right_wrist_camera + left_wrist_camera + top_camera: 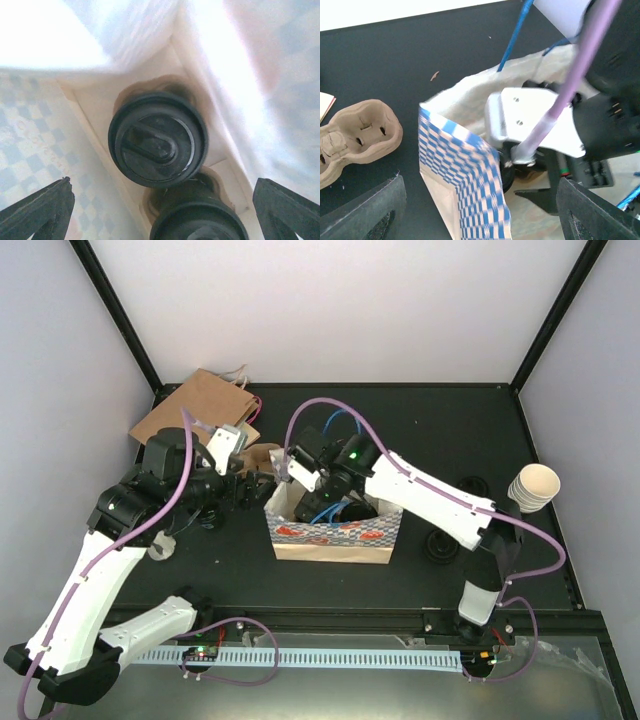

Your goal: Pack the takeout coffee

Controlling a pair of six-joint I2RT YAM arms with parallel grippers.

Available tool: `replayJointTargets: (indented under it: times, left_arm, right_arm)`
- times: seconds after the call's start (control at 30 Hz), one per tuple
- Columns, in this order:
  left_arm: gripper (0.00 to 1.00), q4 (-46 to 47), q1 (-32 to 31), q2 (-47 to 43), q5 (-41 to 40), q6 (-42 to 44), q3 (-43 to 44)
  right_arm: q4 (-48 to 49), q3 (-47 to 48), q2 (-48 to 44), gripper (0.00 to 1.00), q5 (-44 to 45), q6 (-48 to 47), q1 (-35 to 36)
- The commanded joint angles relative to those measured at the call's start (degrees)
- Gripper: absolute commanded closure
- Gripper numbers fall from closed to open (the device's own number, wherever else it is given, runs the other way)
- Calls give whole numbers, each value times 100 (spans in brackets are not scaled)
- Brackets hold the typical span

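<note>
Two takeout coffees stand side by side at the bottom of a blue-and-white checked paper bag (335, 535) in the middle of the black bench (430, 430). From the right wrist, the first cup (157, 137) shows its round black lid in full against the bag's pale floor. The second cup (200, 222) is cut off by the lower edge of the view, and the two lids nearly touch. The right hand (161, 187), reaching down into the bag's mouth, hangs above them with its fingers spread wide, gripping nothing. The left hand (480, 182) is at the bag's left end, also wide apart, with the bag's checked corner standing between its fingers; neither finger is seen pressing on the paper. A moulded cardboard cup carrier (362, 132) lies on the bench beside the bag. A brown paper bag (190, 405) lies flat in the far left corner, and a stack of paper cups (535, 487) sits at the right edge.
</note>
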Motion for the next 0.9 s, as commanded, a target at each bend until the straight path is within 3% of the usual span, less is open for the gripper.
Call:
replayJointTargets:
  times: [0.0,0.37,0.6,0.87]
  left_arm:
    - [15,-9,44,-50,172,1,-75]
    - [15,82,30,-13,463,-62,-406]
    - [19,151,-179,140,175,-427,-593]
    - [22,211,-763,374,-525,-629,-543]
  right_arm:
    - [-133,449,-466,0,-48,290,34]
    - [-226,857,-1132,0,1003,1201,29]
    - [-856,1071,-1340,0,1343,2047,34]
    - [-1084,482,-2157,0,2216,3258,33]
